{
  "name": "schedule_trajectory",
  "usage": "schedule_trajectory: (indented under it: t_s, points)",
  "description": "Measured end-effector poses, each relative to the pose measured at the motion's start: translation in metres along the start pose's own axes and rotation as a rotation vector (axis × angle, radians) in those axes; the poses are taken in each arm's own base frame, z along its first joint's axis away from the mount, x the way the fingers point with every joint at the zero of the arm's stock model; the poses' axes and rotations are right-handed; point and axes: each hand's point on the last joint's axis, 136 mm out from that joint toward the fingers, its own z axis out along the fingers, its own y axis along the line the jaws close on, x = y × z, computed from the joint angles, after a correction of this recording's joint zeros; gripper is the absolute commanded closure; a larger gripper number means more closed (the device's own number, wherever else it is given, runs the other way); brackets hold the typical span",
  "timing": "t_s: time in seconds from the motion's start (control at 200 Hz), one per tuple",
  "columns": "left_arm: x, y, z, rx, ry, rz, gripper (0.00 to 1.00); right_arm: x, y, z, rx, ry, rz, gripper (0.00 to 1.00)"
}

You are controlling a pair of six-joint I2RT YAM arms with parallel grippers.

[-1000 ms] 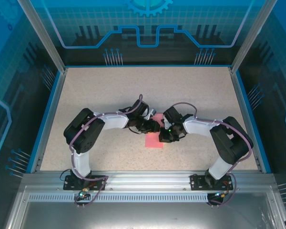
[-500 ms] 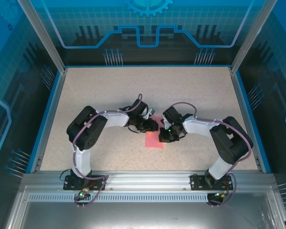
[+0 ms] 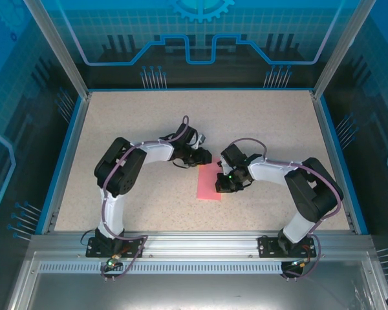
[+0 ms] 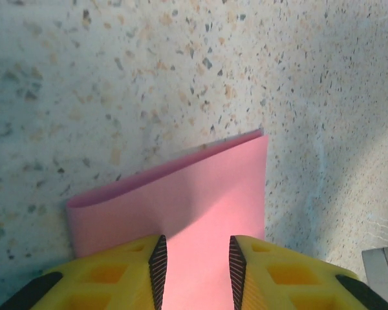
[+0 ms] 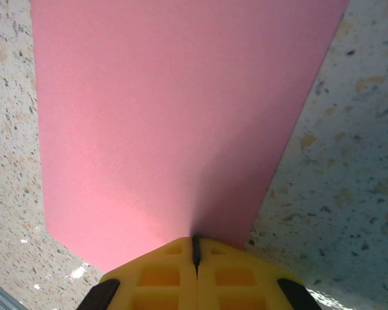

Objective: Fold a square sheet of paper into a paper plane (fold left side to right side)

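A thin, folded salmon-pink sheet of paper [image 3: 209, 184] [image 4: 200, 194] [image 5: 181, 116] is lying in the middle of the speckled beige table [image 3: 149, 123]. The right gripper [image 3: 221, 187] [image 5: 195, 248], arm bent inward, is pinching its right edge, jaws closed. The left gripper [image 3: 204, 157] [image 4: 194, 258] is hovering over its far end, jaws partly apart, empty.

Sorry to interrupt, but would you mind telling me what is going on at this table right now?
Two robot arms are folding a pink sheet of paper on the speckled table. The sheet lies doubled over, one layer on the other. The right tool is shut on one edge of it, while the left tool sits at its far end with fingers apart.
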Motion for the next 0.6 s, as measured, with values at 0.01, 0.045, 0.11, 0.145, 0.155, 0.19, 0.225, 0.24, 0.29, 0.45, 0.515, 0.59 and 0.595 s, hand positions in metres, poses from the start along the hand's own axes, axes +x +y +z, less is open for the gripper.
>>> schedule_trajectory:
  t_s: [0.01, 0.045, 0.11, 0.145, 0.155, 0.19, 0.225, 0.24, 0.29, 0.45, 0.515, 0.59, 0.595]
  points:
    - [-0.001, 0.0, 0.0, -0.001, 0.0, 0.0, 0.65, 0.0, 0.0, 0.0, 0.0, 0.0, 0.0, 0.96]
    - [-0.002, 0.0, 0.0, -0.003, -0.003, -0.001, 0.65, 0.0, 0.0, 0.0, 0.0, -0.001, 0.0, 0.96]
    - [-0.008, 0.001, 0.001, -0.01, -0.011, -0.002, 0.65, -0.001, -0.001, 0.0, 0.0, -0.001, -0.003, 0.96]
    - [-0.011, 0.002, 0.0, -0.016, -0.02, -0.004, 0.65, -0.001, -0.001, -0.001, 0.0, -0.002, -0.003, 0.96]
    - [-0.012, 0.003, 0.0, -0.017, -0.022, -0.004, 0.65, -0.001, -0.001, -0.001, 0.0, -0.002, -0.003, 0.96]
    - [-0.015, 0.005, -0.001, -0.024, -0.033, -0.006, 0.65, -0.001, -0.002, -0.001, 0.001, -0.002, -0.005, 0.96]
    - [-0.018, 0.008, -0.002, -0.031, -0.04, -0.011, 0.65, -0.001, -0.002, -0.001, 0.001, -0.003, -0.007, 0.96]
    - [-0.019, 0.009, -0.003, -0.032, -0.043, -0.012, 0.65, -0.001, -0.002, -0.001, 0.001, -0.002, -0.009, 0.96]
    - [-0.022, 0.013, -0.005, -0.037, -0.051, -0.019, 0.65, -0.002, -0.003, -0.002, 0.003, -0.004, -0.011, 0.96]
    - [-0.029, 0.02, -0.009, -0.045, -0.067, -0.033, 0.65, -0.004, -0.008, -0.004, 0.009, -0.006, -0.013, 0.96]
    - [-0.03, 0.021, -0.01, -0.046, -0.07, -0.036, 0.64, -0.004, -0.009, -0.004, 0.009, -0.006, -0.012, 0.96]
    - [-0.031, 0.022, -0.011, -0.046, -0.073, -0.038, 0.62, -0.004, -0.009, -0.005, 0.009, -0.006, -0.019, 0.95]
    - [-0.031, 0.022, -0.011, -0.046, -0.073, -0.037, 0.62, -0.004, -0.009, -0.005, 0.009, -0.006, -0.019, 0.95]
